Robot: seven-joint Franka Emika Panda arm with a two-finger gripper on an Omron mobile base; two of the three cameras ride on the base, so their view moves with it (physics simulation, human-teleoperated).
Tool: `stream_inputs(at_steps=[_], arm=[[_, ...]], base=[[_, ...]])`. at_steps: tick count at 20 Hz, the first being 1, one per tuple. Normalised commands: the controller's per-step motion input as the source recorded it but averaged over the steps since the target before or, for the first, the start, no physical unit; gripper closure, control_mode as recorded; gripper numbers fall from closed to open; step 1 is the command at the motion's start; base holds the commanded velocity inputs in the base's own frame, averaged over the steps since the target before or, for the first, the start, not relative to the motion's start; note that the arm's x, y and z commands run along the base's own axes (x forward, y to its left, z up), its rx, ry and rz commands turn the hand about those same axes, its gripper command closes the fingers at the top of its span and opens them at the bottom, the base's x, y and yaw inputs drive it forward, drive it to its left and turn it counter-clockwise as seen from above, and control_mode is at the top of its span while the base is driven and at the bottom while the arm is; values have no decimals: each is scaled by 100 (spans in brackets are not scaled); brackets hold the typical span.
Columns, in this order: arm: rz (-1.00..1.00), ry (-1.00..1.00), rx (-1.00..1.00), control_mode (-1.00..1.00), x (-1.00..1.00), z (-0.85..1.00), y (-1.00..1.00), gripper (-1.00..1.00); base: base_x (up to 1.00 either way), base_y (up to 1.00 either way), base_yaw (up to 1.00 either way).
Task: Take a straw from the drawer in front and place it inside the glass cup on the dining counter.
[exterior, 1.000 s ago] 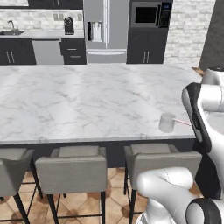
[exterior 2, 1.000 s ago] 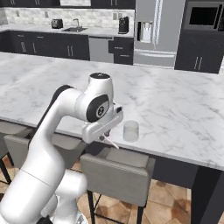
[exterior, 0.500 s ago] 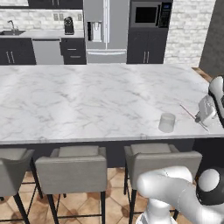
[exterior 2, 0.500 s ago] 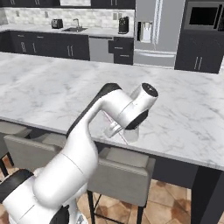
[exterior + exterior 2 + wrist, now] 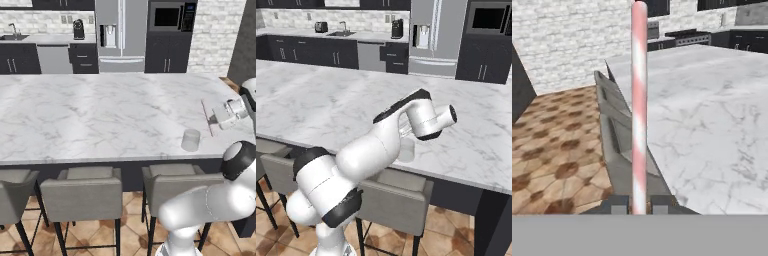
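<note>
Holding the straw (image 5: 639,100) pinched in its closed pincer (image 5: 639,205) over the tabletop (image 5: 100,115), the arm should swing it upright above the glass cup (image 5: 190,140) near the front edge before lowering.

White marble with grey veins, polished smooth, forms the dining counter (image 5: 100,115). On it, the glass cup (image 5: 190,140) looks clear and faintly grey. Beyond the counter stands a brushed-steel refrigerator (image 5: 121,35); below its edge, grey fabric-covered stools (image 5: 82,190).
</note>
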Motion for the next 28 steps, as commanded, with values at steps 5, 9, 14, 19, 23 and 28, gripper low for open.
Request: stream_inputs(at_steps=[5, 9, 14, 19, 23, 28], arm=[[-1, 0, 27, -100, 68, -10, 0, 100], [-2, 1, 18, -100, 42, -21, -4, 100], [0, 0, 15, -100, 37, -34, -6, 100], [0, -1, 8, -100, 31, -27, -7, 100], [0, -4, 0, -100, 19, -13, -12, 100], [-1, -1, 0, -100, 6, -11, -4, 100]], base=[[0, 0, 0], [0, 0, 0], [0, 0, 0], [0, 0, 0], [0, 0, 0], [0, 0, 0]])
